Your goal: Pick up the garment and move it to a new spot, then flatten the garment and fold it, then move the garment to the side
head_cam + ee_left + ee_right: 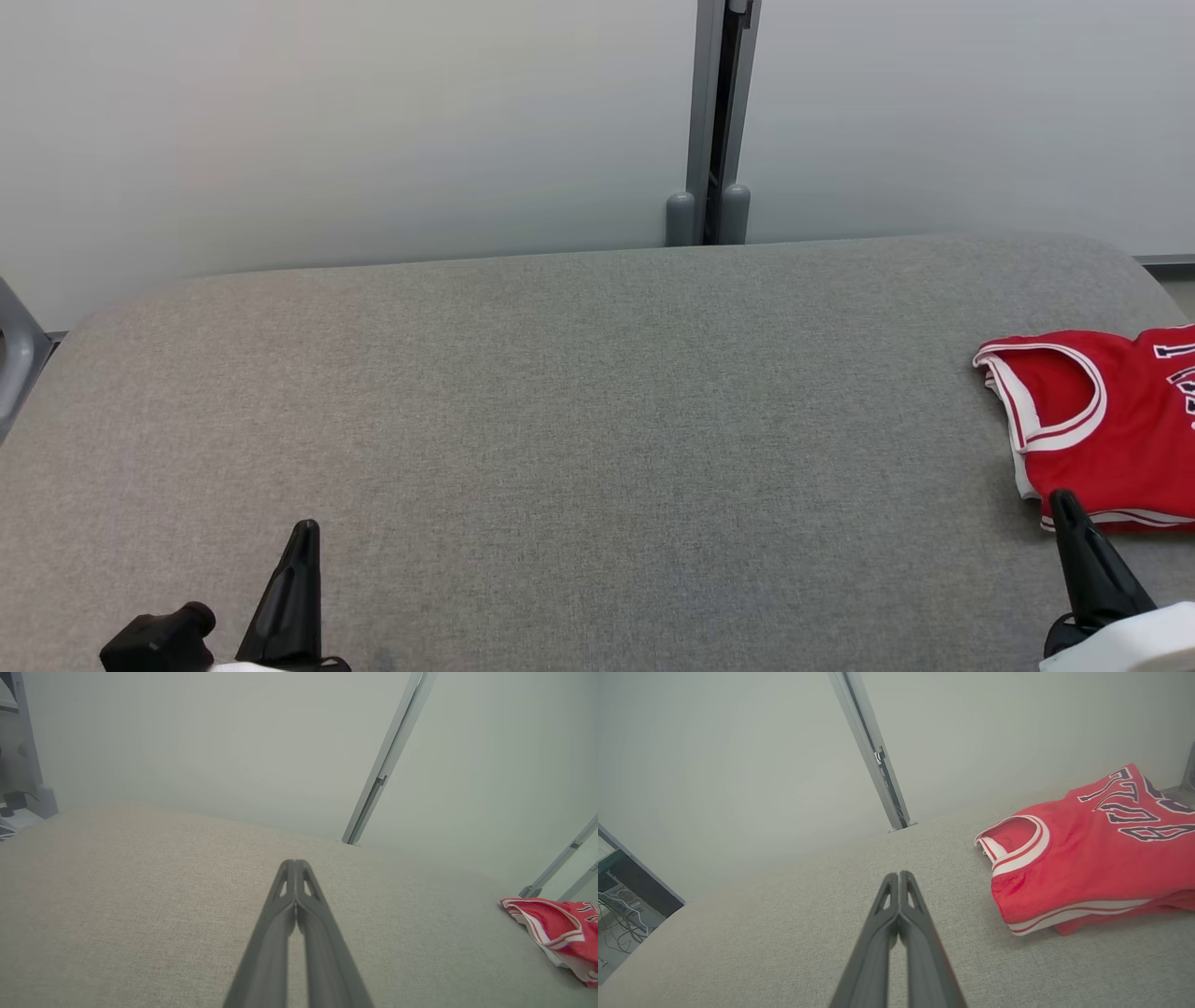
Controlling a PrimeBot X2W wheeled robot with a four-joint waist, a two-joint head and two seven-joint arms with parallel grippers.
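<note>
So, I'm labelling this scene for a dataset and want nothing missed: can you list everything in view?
jersey: one, red with white trim and dark lettering, folded over at the table's right edge
table: one, grey fabric top, across the foreground
wall: pale panels, behind the table
post: one, grey, upright between the panels
cables: a few, pale and dark, past the table's edge in the right wrist view
left gripper: dark, shut, empty, over the table's near left
right gripper: dark, shut, empty, beside the jersey
</note>
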